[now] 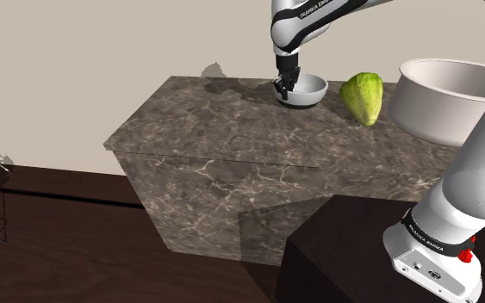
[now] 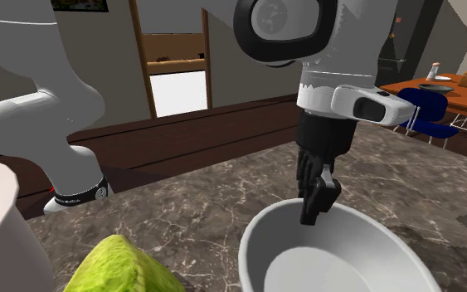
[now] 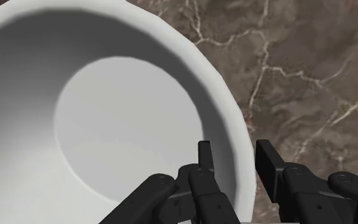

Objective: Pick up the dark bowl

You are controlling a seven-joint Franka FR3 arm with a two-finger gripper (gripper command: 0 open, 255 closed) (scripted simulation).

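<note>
Straddling the left rim of the bowl [image 3: 107, 114], the gripper [image 3: 234, 149] is positioned with one finger inside the wall and the other outside; the jaws are set narrowly apart, and the inner finger is not seen to touch the wall, so nothing is clasped. The bowl [image 1: 309, 89] is rendered pale grey and is placed upright at the far edge of the counter [image 1: 214, 129]; the counter is a block of dark brown stone with light veins. A green leafy vegetable [image 1: 363, 97] is located near the bowl, and a large white pot [image 1: 447, 99] beyond it. The dark stand [image 1: 344, 250] is set against the counter; a dark wooden floor [image 1: 59, 241] and a plain beige wall [image 1: 102, 52] are shown. In the second exterior view, a doorway [image 2: 173, 75], an orange table [image 2: 439, 87] and a blue chair [image 2: 426, 112] are visible.
</note>
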